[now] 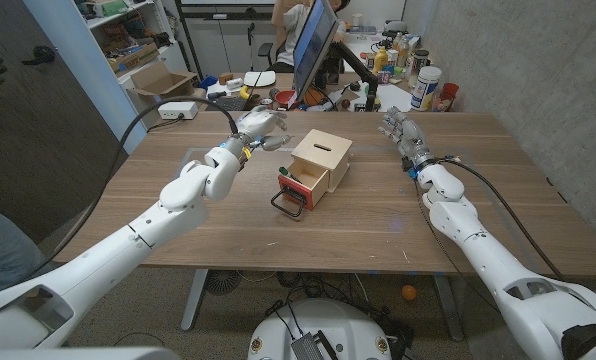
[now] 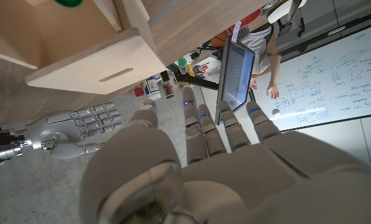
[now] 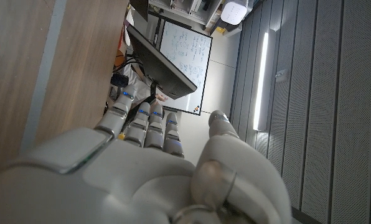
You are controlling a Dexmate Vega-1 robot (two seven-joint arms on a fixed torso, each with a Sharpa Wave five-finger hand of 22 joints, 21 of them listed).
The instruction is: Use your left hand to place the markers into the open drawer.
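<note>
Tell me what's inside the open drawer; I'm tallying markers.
The open drawer of the wooden box shows a green marker at its left side. Its back part is hidden inside the box.

Pale wood drawer (image 1: 305, 183), maybe a green marker (image 1: 287, 176)

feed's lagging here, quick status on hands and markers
Left hand open, raised beside box. Right hand open, off right. Marker in the open drawer. Nothing blocking.
</note>
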